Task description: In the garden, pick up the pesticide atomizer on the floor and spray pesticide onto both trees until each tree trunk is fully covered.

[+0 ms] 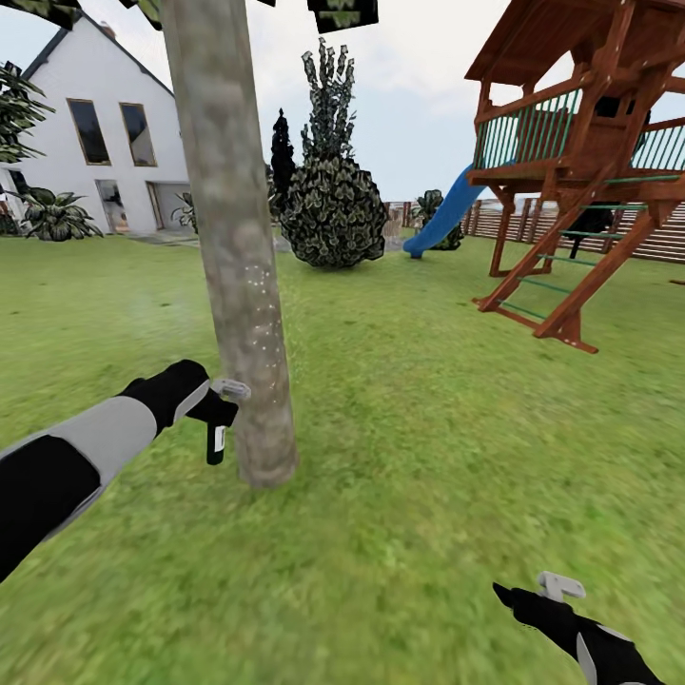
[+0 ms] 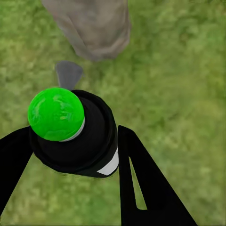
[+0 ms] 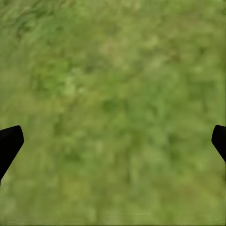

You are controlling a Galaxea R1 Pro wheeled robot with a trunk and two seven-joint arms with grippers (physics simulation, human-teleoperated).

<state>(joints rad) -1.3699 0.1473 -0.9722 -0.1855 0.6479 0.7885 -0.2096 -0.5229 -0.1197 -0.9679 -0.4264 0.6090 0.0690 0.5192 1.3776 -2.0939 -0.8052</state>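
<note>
Left pincer (image 1: pixel 217 411) pinching the pesticide atomizer (image 1: pixel 216 443) just left of the tree trunk (image 1: pixel 233 238), canopy cut off above, white specks on bark, right pincer (image 1: pixel 533 599) spread over lawn (image 1: pixel 400 428), near right.

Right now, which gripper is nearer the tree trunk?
Left. The left gripper holds the bottle right beside the tree trunk; the right gripper hangs open over grass, well off to its right.
</note>
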